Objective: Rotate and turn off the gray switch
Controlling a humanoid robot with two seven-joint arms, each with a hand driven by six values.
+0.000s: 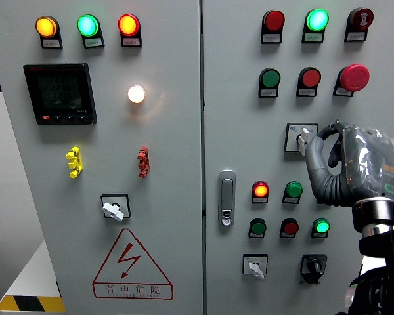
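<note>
The fingers [313, 149] curl against the gray switch [303, 137], pinching its knob (the grip looks closed on it). The right hand [352, 169] reaches in from the lower right. The switch sits on the right panel [236, 98], below a red button [309, 78] and above a green lamp [293, 190].

Gray cabinet [171, 262]; red warning triangle [132, 266]; yellow lever [73, 162].
</note>
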